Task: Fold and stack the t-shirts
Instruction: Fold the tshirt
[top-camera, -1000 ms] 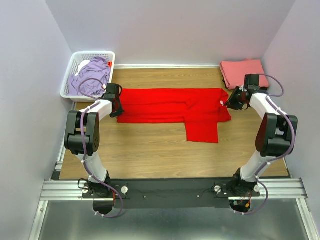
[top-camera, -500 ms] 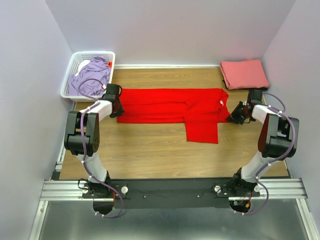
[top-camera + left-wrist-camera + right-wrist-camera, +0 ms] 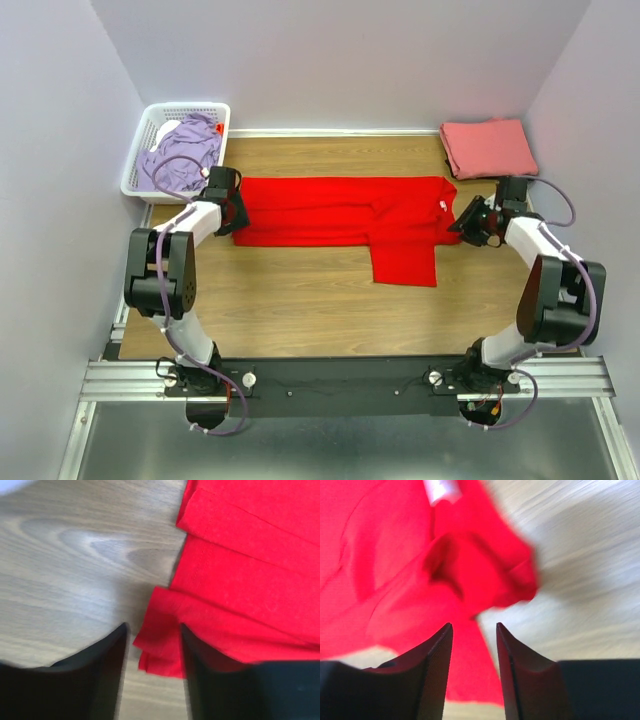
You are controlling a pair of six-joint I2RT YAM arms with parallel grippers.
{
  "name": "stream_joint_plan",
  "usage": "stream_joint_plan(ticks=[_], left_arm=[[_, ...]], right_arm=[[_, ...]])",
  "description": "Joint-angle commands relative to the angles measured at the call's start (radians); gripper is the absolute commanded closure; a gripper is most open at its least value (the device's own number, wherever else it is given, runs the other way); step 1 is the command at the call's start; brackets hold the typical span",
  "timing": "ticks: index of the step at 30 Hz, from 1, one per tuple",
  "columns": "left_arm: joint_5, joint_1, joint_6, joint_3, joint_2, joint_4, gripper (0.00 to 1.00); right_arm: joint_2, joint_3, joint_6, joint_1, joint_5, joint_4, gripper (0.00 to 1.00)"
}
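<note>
1 red t-shirt (image 3: 340, 210) sleeve to pinch squarely; left fingers (image 3: 107, 675), right fingers (image 3: 432, 670) released, empty; fold sleeve over shirt.

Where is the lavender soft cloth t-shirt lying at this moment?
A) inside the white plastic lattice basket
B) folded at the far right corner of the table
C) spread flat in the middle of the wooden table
A: in the top view, the lavender soft cloth t-shirt lies bunched inside the white plastic lattice basket at the far left corner.
</note>
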Motion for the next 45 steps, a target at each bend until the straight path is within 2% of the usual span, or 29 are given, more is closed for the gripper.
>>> stream_joint_plan(ticks=[1, 2, 5, 9, 15, 23, 26, 32, 33, 35, 40, 45], left_arm=[[-0.003, 0.000, 0.007, -0.001, -0.094, -0.024, 0.36], [-0.009, -0.001, 0.009, 0.001, -0.118, -0.033, 0.35], [-0.022, -0.012, 0.013, -0.005, -0.161, -0.042, 0.23], [-0.043, -0.035, 0.016, -0.037, -0.259, -0.042, 0.22], [-0.083, -0.095, 0.025, -0.146, -0.382, 0.025, 0.22], [-0.117, -0.120, 0.052, -0.243, -0.428, 0.088, 0.22], [-0.126, -0.123, 0.056, -0.260, -0.427, 0.116, 0.22], [-0.140, -0.127, 0.056, -0.281, -0.404, 0.153, 0.23], [-0.141, -0.127, 0.058, -0.281, -0.401, 0.156, 0.23], [-0.143, -0.127, 0.061, -0.278, -0.398, 0.157, 0.24], [-0.147, -0.127, 0.064, -0.278, -0.398, 0.160, 0.24], [-0.144, -0.127, 0.067, -0.278, -0.395, 0.162, 0.24]], right_arm=[[-0.114, -0.049, -0.039, 0.095, 0.032, -0.095, 0.51], [-0.141, -0.066, -0.039, 0.144, 0.077, -0.124, 0.48], [-0.166, -0.075, -0.019, 0.225, 0.167, -0.192, 0.44], [-0.164, -0.085, 0.019, 0.358, 0.328, -0.257, 0.37], [-0.111, -0.077, 0.061, 0.480, 0.405, -0.290, 0.38], [-0.006, -0.054, 0.102, 0.575, 0.434, -0.292, 0.46], [0.043, -0.051, 0.108, 0.586, 0.444, -0.286, 0.51], [0.070, -0.040, 0.093, 0.586, 0.453, -0.281, 0.83], [0.064, -0.031, 0.090, 0.586, 0.454, -0.283, 0.92], [0.052, 0.019, 0.082, 0.586, 0.456, -0.298, 0.98], [0.075, 0.188, 0.059, 0.584, 0.457, -0.327, 0.99], [0.190, 0.429, 0.048, 0.561, 0.444, -0.333, 0.99]])
